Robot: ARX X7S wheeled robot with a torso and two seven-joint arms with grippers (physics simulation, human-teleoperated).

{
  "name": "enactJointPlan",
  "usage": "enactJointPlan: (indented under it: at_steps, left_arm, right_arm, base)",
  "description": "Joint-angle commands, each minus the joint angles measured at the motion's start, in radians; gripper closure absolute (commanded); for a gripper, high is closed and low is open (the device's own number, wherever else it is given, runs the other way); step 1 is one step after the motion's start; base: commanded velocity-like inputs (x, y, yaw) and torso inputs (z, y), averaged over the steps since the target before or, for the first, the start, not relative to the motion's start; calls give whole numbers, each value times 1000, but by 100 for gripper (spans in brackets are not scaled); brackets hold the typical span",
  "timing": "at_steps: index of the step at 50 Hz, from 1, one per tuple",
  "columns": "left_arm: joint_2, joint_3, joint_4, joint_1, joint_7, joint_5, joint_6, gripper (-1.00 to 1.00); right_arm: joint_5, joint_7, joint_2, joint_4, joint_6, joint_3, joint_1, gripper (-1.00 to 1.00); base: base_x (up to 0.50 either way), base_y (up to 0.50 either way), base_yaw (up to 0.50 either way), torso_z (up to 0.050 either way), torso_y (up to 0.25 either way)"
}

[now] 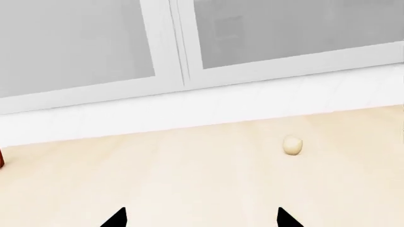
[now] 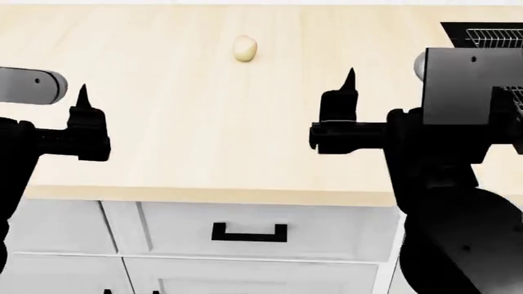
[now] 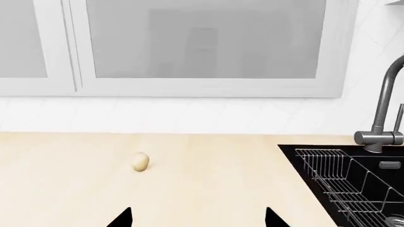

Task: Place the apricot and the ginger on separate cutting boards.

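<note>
Apricot [image 2: 244, 48] beyond both arms' fingers [image 2: 349, 78]

From my head cam both arms read matte black, near silhouette, no cables or markings I can make out. Left arm [image 2: 41, 144]: blocky w/ a black rounded link [image 2: 33, 85] above it, one small dark screw dot on it. Right arm [image 2: 433, 153]: bulkier, a dark grey square housing [image 2: 466, 86] w/ a tiny screw dot, rounded black segment lower down w/ two more dots. Each arm ends in a thin black pointed fingertip [image 2: 349, 78]. Wrist cams show only black triangular tips.
</note>
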Motion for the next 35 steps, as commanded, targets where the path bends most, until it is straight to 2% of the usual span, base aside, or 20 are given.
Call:
enactJointPlan:
  at_steps: [1, 4, 7, 19, 35]
  left_arm:
    - [54, 33, -297, -338, 109, -18, -51, -100]
    - [60, 93, -403, -415, 157, -1, -23, -100]
    - [59, 132, -449, -440, 182, 10, -5, -100]
    - [21, 41, -382, -369, 161, -40, -63, -100]
    - [16, 66, -408, -369, 173, -35, -35, -100]
  right_arm:
    - [-56, -137, -14, 347, -4, -66, 303, -100]
    - [-86, -179, 0, 419, -18, -113, 350, -100]
    - [-79, -176, 3, 420, -9, -105, 355, -100]
    - [-82, -187, 72, 341, 17, -135, 299, -100]
    - [-85, -202, 78, 358, -1, -142, 306, -100]
  base:
    - [0, 0, 0, 0, 0]
    - [0, 0, 0, 0, 0]
    - [0, 0, 0, 0, 0]
    - [0, 0, 0, 0, 0]
    - [117, 0, 0, 0, 0]
